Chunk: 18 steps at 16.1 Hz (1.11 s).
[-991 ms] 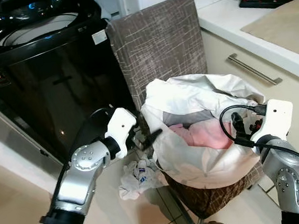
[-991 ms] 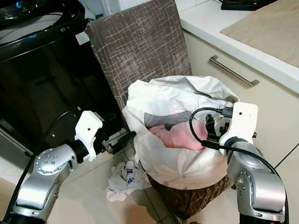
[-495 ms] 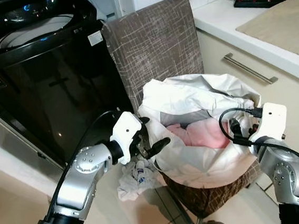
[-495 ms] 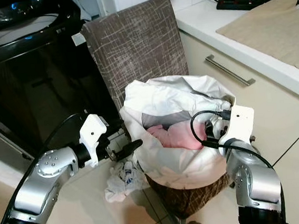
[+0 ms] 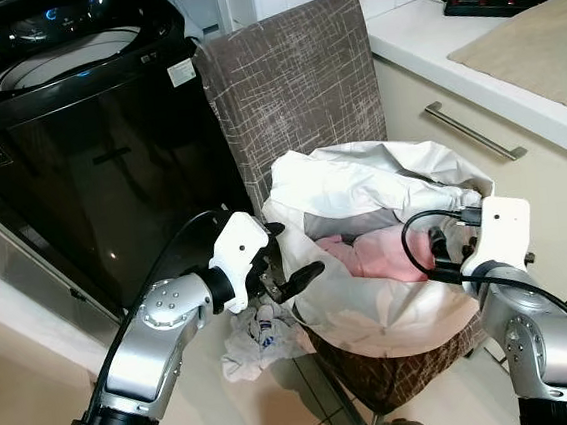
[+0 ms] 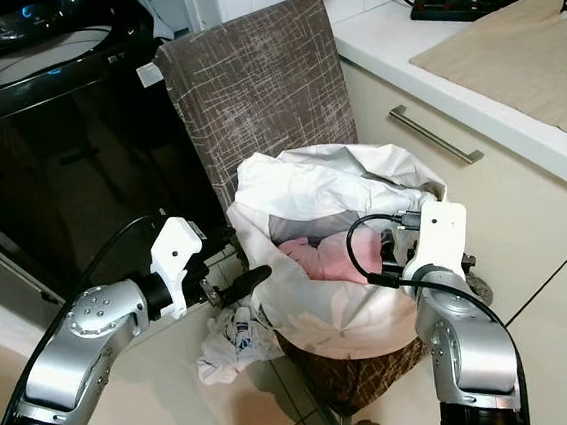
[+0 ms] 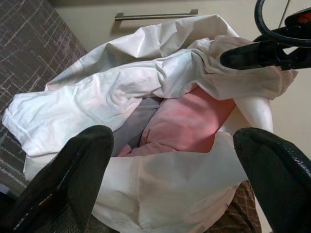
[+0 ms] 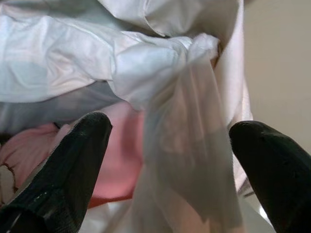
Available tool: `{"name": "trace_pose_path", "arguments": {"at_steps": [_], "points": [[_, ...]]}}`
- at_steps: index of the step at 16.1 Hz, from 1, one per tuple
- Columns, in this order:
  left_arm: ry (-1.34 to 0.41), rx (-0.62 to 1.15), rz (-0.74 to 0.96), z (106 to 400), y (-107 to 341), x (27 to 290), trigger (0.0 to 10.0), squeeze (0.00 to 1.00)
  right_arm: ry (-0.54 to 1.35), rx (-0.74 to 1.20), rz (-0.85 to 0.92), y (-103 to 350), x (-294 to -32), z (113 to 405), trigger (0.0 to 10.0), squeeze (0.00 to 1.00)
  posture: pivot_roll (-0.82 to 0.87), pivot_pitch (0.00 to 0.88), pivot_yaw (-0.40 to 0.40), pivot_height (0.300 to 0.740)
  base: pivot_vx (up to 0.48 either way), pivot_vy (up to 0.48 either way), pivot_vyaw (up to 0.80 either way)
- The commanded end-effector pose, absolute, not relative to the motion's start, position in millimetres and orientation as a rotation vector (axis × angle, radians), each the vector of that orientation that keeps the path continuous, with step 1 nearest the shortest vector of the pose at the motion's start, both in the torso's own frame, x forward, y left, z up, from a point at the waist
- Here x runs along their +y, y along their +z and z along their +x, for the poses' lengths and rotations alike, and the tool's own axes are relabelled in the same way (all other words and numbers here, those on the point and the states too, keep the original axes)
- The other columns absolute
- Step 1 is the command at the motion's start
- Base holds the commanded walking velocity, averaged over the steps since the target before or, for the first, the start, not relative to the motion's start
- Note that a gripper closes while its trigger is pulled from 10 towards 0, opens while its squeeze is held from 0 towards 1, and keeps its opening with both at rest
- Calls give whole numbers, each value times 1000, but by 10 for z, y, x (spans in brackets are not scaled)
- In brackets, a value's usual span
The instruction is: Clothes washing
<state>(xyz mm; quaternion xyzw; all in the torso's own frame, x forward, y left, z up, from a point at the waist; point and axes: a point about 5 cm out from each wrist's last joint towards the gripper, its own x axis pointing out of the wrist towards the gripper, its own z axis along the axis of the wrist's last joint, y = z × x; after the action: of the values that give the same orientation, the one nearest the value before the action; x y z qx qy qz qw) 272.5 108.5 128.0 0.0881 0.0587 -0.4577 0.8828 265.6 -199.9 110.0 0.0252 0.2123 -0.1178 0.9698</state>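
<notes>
**Both tools flank laundry bag on chair**

White laundry bag (image 5: 379, 264) sits on the chair (image 5: 297, 91) beside the open-top washer (image 5: 67, 52), pink garment (image 7: 187, 121) inside. Left tool (image 5: 291, 272) and right tool (image 5: 438, 253) spread wide on opposite sides, likely to grip the rim. Crumpled cloth (image 5: 260, 335) on floor.

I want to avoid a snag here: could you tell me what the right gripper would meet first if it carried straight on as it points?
Probably the white bag's thin rim, hanging between the right gripper's open fingers, then the pink garment behind it; depth is unclear.
</notes>
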Motion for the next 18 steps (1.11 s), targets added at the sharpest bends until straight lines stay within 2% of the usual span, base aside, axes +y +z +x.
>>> {"name": "trace_pose_path", "arguments": {"at_steps": [1, 5, 15, 18], "points": [[-954, 116, 188, 2713, 1304, 1082, 10000, 0, -228, 412, 55, 1120, -1976, 2706, 10000, 0, -250, 24, 92, 740, 0, 0, 0], [-952, 116, 191, 2717, 1315, 1084, 10000, 0, -219, 397, 56, 1130, -1943, 2837, 10000, 0, -245, 24, 97, 740, 0, 0, 0], [-936, 117, 192, 2692, 1318, 1090, 10000, 0, -191, 427, 65, 979, -1858, 2911, 10000, 0, -222, 38, 90, 740, 0, 0, 0], [-943, 116, 187, 2682, 1324, 1062, 10000, 0, -205, 511, 91, 702, -1864, 2893, 10000, 0, -229, 48, 93, 740, 0, 0, 0]]}}
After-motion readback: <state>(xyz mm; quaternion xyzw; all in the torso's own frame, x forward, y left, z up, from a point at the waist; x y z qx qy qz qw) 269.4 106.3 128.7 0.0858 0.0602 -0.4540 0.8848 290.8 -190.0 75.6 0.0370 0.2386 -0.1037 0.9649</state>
